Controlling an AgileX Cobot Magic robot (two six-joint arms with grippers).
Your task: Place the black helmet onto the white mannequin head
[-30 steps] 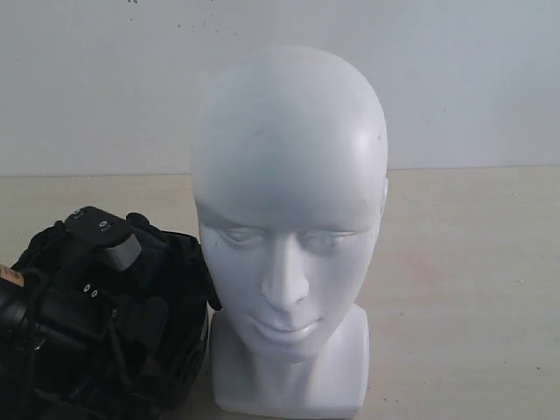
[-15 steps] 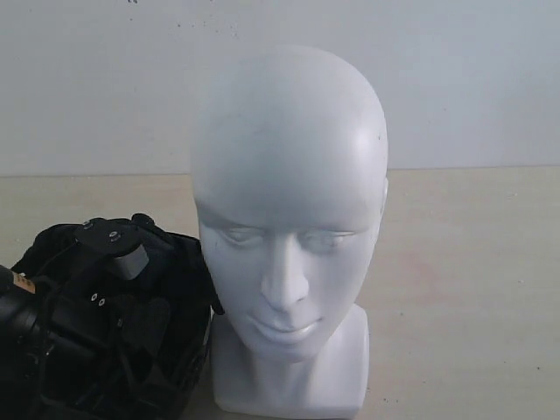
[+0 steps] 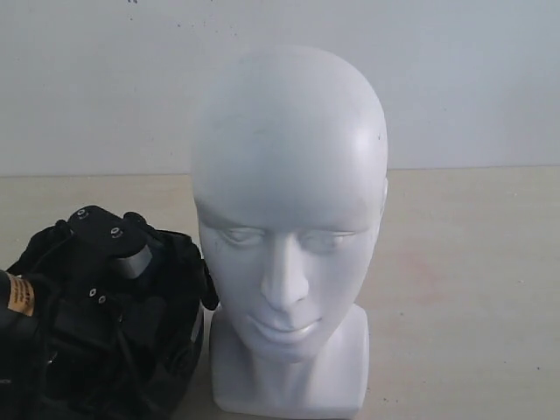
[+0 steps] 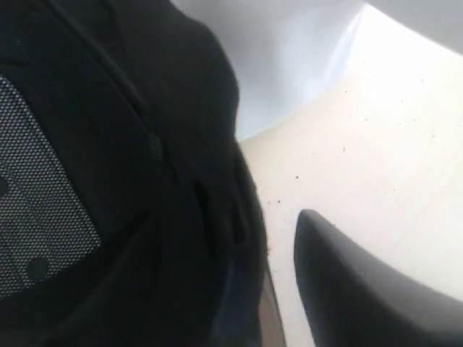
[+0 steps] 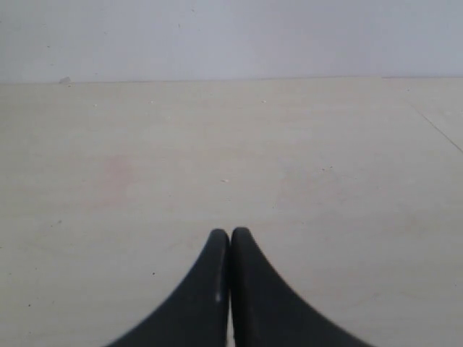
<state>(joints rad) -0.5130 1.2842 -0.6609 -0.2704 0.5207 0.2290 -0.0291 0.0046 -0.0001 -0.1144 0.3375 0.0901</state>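
Exterior view: shows black helmet [image 3: 179,341] on worktop [image 3: 472,289], just beside upright white mannequin head [image 3: 289,219].
Left wrist view: shows left fingers [image 4: 362,296] part open, both seen, one on each side of helmet rim.
Right wrist view: shows right fingers [image 5: 217,289] pressed together, empty, above worktop.

The black helmet [image 3: 175,350] beside the white mannequin head [image 3: 289,175]
The bald head stands upright on its blocky neck base; the helmet sits low just beside that base, dark padded lining showing.
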